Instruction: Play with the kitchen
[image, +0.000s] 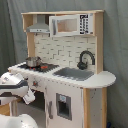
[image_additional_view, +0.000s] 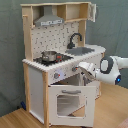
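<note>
1. Nearest in the second exterior view, the oven door (image_additional_view: 70, 102) of the kitchen (image_additional_view: 60, 55) is seen hanging open.
2. Whether the hand (image_additional_view: 86, 70), placed by the knobs, is open cannot be told.
3. The pot (image_additional_view: 49, 55) could be toppled if the front were jolted.

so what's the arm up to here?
A single Panda arm is working at the front of the toy kitchen. Its gripper is up against the front panel just below the counter, near the stove knobs and above the oven door, which looks swung partly open in the second exterior view. The small pot sits on the stove, untouched, and the faucet stands over the sink.
</note>
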